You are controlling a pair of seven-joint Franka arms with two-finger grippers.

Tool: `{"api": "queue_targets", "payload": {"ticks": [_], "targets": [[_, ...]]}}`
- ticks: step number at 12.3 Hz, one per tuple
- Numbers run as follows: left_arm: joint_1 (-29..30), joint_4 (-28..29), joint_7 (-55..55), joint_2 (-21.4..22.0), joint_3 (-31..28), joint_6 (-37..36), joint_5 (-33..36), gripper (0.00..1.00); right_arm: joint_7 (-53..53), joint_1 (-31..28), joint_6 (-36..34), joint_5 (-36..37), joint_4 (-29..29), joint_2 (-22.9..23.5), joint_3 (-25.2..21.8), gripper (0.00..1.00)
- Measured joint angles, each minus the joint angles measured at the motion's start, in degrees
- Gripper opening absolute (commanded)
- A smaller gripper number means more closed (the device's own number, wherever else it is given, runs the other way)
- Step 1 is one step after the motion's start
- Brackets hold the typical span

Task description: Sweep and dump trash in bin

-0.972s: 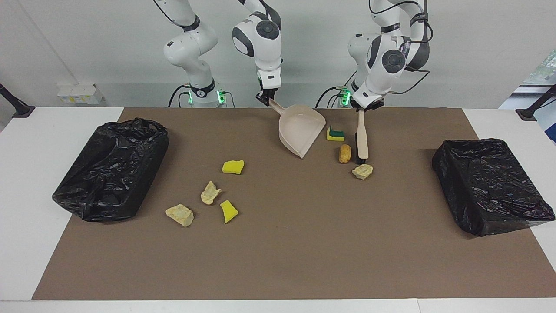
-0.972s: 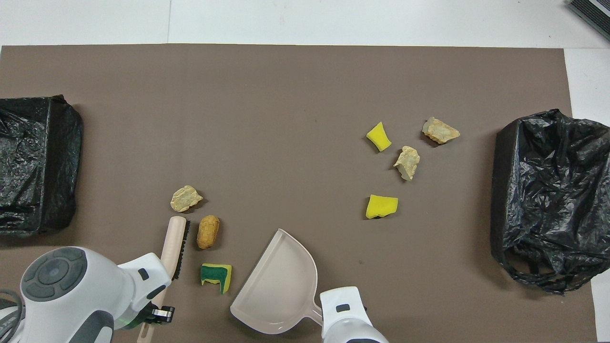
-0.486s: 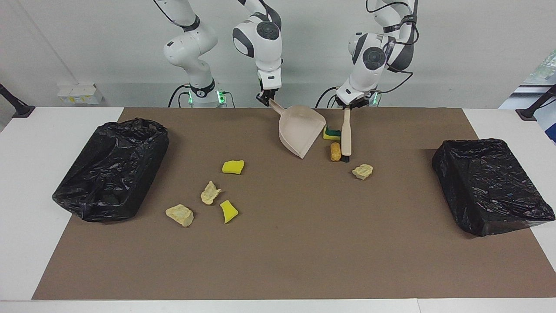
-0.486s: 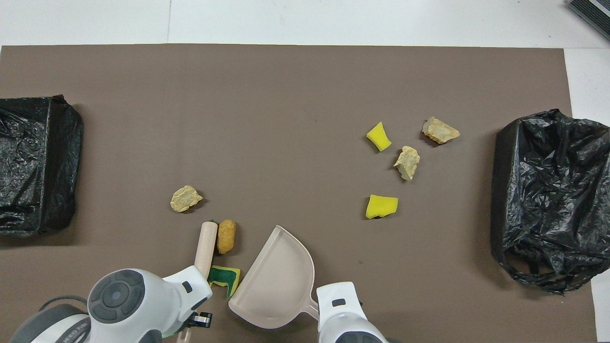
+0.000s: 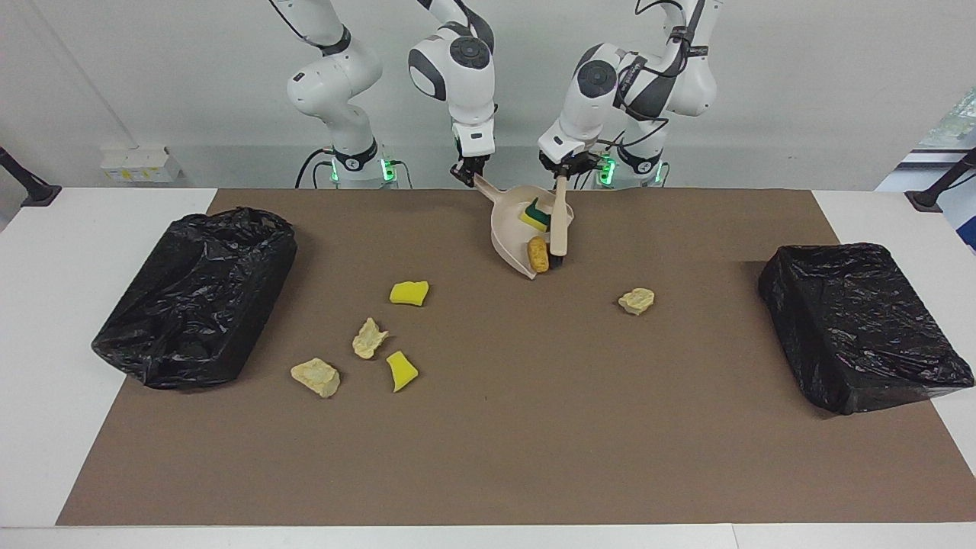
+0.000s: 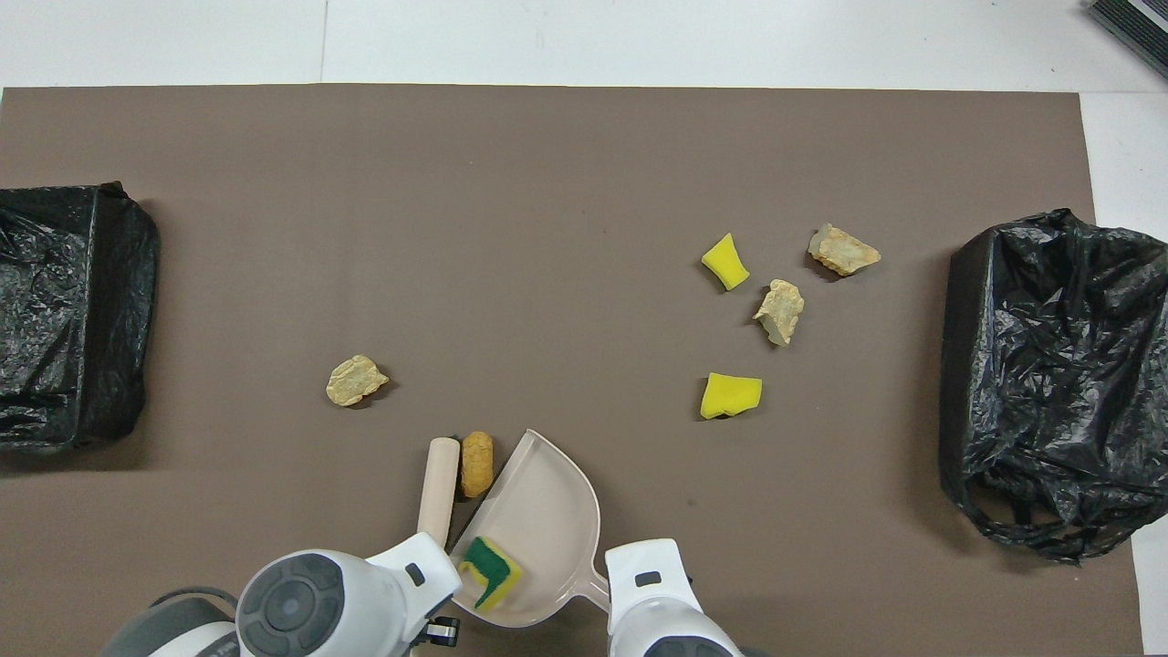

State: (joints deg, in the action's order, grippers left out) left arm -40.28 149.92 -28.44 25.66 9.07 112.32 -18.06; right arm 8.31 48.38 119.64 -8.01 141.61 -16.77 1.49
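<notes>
My right gripper (image 5: pixel 467 174) is shut on the handle of the beige dustpan (image 5: pixel 512 232), whose lip rests on the mat. My left gripper (image 5: pixel 563 165) is shut on the handle of the beige hand brush (image 5: pixel 560 227), which stands against the pan's open edge. A green-backed yellow sponge (image 6: pixel 490 570) lies inside the dustpan (image 6: pixel 547 502). The orange-brown lump (image 6: pixel 476 464) sits at the lip, touching the brush (image 6: pixel 438 484). One pale chunk (image 5: pixel 637 300) lies toward the left arm's end. Two yellow sponge pieces (image 5: pixel 409 293) and two pale chunks (image 5: pixel 369 338) lie toward the right arm's end.
Two bins lined with black bags stand on the brown mat, one at the right arm's end (image 5: pixel 194 297) and one at the left arm's end (image 5: pixel 862 324). The mat's edge farther from the robots holds nothing.
The left gripper swept the brush toward the dustpan. The green-backed sponge slid into the pan and the orange-brown lump was pushed up to its lip. The right gripper and dustpan barely moved.
</notes>
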Motion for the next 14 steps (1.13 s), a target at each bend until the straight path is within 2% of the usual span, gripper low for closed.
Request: {"api": "queue_targets", "payload": {"ticks": [3, 5, 8, 12, 14], "targets": [[-0.64, -3.29, -1.35, -0.85, -0.43, -2.51, 0.0, 0.0, 0.0, 0.0, 0.04, 0.0, 0.0, 0.07, 0.0, 0.0], [1.12, -4.79, -1.21, -0.75, -1.2, -6.31, 1.35, 0.0, 0.0, 0.0, 0.21, 0.0, 0.0, 0.1, 0.0, 0.0], [10.45, -8.48, 5.61, -0.7, -1.54, -9.51, 7.59, 0.0, 0.0, 0.0, 3.04, 0.0, -0.17, 0.69, 0.0, 0.0], [24.24, -9.33, 21.75, -2.7, -1.8, -5.7, 9.92, 0.0, 0.0, -0.02, 4.17, 0.0, -1.94, 3.74, -0.01, 0.0], [25.74, -9.43, 23.42, -3.73, -1.79, -4.34, 10.11, 0.0, 0.0, -0.02, 4.17, 0.0, -2.21, 4.17, -0.01, 0.0]]}}
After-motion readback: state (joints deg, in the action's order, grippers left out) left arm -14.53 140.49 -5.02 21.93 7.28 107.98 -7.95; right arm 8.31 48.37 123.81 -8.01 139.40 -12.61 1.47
